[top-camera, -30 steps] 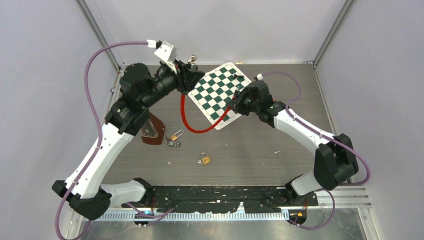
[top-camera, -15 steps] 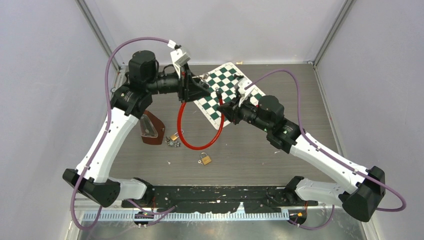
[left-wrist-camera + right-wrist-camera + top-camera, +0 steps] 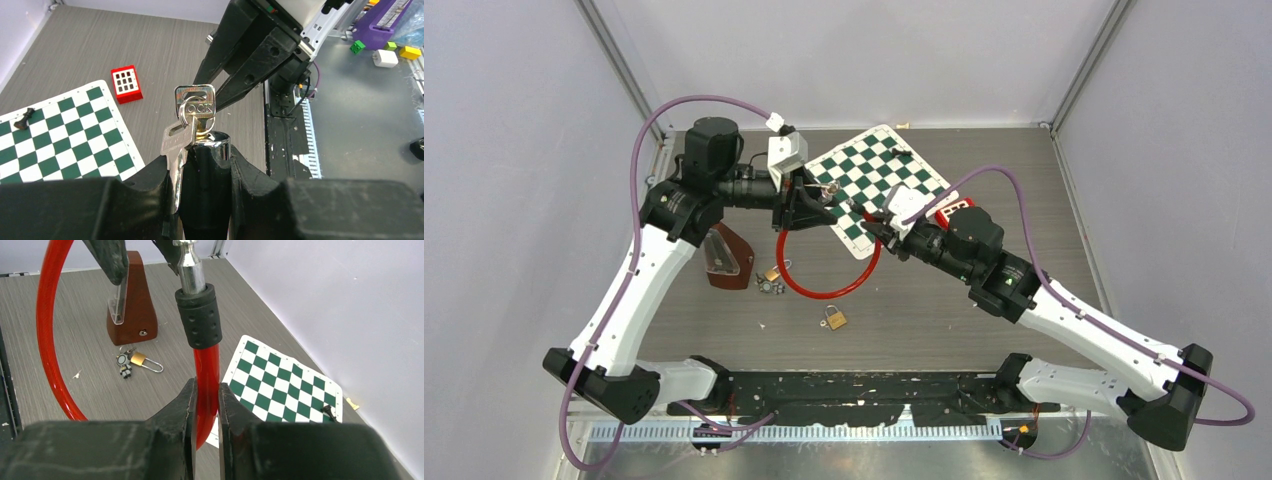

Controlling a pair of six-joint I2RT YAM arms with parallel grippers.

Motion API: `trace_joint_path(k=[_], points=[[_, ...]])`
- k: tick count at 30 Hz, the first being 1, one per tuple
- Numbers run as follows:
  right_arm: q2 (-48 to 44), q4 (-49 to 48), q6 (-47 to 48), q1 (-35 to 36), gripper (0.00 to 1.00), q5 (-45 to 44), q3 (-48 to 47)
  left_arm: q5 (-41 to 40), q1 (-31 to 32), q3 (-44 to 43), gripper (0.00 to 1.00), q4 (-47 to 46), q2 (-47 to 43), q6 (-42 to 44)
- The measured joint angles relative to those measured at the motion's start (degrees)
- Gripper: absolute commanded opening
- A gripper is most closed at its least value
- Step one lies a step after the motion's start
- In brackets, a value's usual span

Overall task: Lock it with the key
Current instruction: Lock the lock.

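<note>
A red cable lock hangs as a loop (image 3: 824,290) between my two grippers above the table. My left gripper (image 3: 807,197) is shut on its black lock body with the chrome end (image 3: 212,145). A silver key (image 3: 195,102) stands in that end and a spare key (image 3: 175,142) hangs from the ring. My right gripper (image 3: 881,226) is shut on the red cable (image 3: 206,370) just below its black sleeve (image 3: 200,317). The metal pin (image 3: 189,265) points up towards the left fingers (image 3: 107,255). Whether the pin sits in the lock body is hidden.
A green-and-white chessboard (image 3: 874,170) lies at the back with a black piece (image 3: 328,412) on it. A red block (image 3: 126,84) sits beside it. A brown metronome (image 3: 727,257), a brass padlock with keys (image 3: 772,272) and a small padlock (image 3: 834,318) lie on the table.
</note>
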State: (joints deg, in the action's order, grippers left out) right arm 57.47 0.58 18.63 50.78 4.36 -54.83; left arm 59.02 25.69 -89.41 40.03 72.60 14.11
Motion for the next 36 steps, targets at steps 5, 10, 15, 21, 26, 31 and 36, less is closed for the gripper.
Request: trace_joint_path(k=[5,10,15,21,26,31,36], points=[[-0.11,1.22,1.2,0.48,0.05,0.74,-0.26,-0.57,0.0,0.55,0.0,0.37,-0.13,0.94],[2.21,5.03,1.79,1.79,0.05,1.07,-4.13,-0.57,0.0,0.85,0.0,0.7,-0.13,1.18],[4.61,8.55,2.01,2.84,0.05,1.2,-8.17,-1.07,0.0,1.22,0.0,1.01,-0.24,1.36],[8.15,11.89,1.7,3.67,0.05,1.51,-12.09,-1.75,-0.09,1.99,0.0,1.05,-0.68,1.38],[9.6,11.85,0.7,3.76,0.05,1.42,-12.37,-3.04,-0.24,2.64,0.0,1.16,-1.03,1.6],[10.25,11.85,-0.5,3.76,0.05,1.2,-12.35,-4.46,-0.28,3.5,0.0,1.36,-1.62,1.86],[10.43,11.47,-1.88,3.89,0.05,0.9,-12.35,-4.87,-0.33,3.61,0.0,1.36,-2.75,2.89]])
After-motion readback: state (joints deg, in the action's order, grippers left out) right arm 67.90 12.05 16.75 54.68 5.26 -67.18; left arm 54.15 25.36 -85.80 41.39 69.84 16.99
